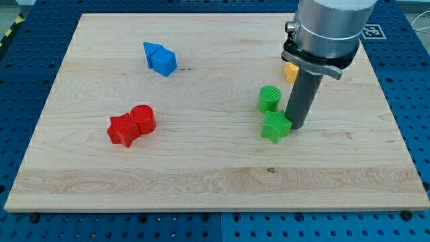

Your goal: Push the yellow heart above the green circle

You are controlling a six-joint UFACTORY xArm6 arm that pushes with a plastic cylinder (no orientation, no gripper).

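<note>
My tip (296, 126), a bare rod holding nothing, touches the green star (275, 126) at its 3 o'clock; green circle (269, 98) at 11, yellow block (290, 72) mostly hidden at 12.

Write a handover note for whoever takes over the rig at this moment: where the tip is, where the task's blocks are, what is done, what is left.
My tip is down on the board, right beside the green star on its right side; I cannot tell whether they touch.
The green circle stands just above the star.
A yellow block, presumably the heart, lies up and to the right of the circle, mostly hidden behind the arm, so its shape cannot be confirmed.
Done: nothing certain; the yellow block is not yet straight above the circle.
Left: push it toward the view's left until it sits above the circle.
</note>
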